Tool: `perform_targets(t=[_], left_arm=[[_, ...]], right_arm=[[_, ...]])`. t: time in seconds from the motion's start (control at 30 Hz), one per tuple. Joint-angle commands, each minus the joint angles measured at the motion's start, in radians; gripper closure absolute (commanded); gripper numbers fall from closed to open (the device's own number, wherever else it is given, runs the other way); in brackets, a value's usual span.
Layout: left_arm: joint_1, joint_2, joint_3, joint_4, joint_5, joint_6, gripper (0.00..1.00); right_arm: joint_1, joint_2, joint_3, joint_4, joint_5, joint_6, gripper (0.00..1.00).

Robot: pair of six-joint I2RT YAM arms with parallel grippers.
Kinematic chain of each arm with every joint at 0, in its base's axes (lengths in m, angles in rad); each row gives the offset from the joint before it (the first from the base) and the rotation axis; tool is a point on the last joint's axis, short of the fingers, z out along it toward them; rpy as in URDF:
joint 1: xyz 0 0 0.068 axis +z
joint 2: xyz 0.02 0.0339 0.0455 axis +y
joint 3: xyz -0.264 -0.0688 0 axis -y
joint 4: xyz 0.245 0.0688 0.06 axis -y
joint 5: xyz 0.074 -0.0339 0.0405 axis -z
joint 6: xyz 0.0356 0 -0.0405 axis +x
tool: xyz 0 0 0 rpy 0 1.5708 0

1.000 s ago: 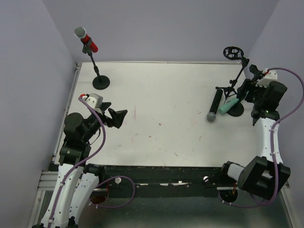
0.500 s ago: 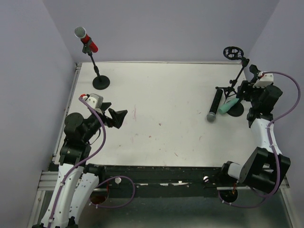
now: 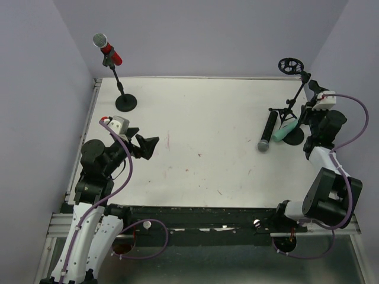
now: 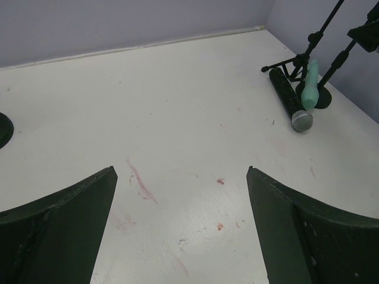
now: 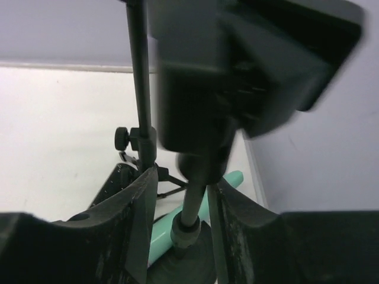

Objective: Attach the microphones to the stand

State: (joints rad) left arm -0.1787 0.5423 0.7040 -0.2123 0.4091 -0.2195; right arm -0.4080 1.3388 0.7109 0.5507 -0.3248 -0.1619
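The red microphone point(image 3: 106, 49) sits in the stand point(image 3: 125, 102) at the far left. By the right wall the black microphone point(image 3: 267, 131) lies flat on the table. The mint-green one point(image 3: 286, 131) rests across a round stand base point(image 3: 296, 138). My right gripper point(image 5: 182, 177) straddles that stand's thin pole point(image 5: 190, 204) just under its blurred black clip point(image 5: 237, 71). The jaws are narrow, the right finger is close to the pole, and a gap shows on the left. My left gripper point(image 4: 180, 171) hangs open over bare table, holding nothing.
A tripod stand point(image 3: 289, 107) with a ring holder point(image 3: 289, 65) rises beside the black microphone. Its pole point(image 5: 139, 89) is just left of my right fingers. The right wall point(image 3: 355, 71) is close behind the right arm. Faint red marks point(image 4: 141, 184) stain the table.
My right wrist has drawn in and turned toward the round-base stand. The left arm and all three microphones have stayed where they were.
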Motion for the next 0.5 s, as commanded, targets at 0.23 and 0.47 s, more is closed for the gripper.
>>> perform_targets(t=[0.23,0.47], left_arm=[[0.01,0.002,-0.015,0.011,0.034,0.009,0.02],[0.012,0.005,-0.018,0.019,0.043,0.006,0.02]], right_arm=[[-0.017,-0.043,-0.045,0.147,-0.016,0.021,0.94],[-0.031,-0.082,-0.019,0.06,-0.108,0.096,0.99]])
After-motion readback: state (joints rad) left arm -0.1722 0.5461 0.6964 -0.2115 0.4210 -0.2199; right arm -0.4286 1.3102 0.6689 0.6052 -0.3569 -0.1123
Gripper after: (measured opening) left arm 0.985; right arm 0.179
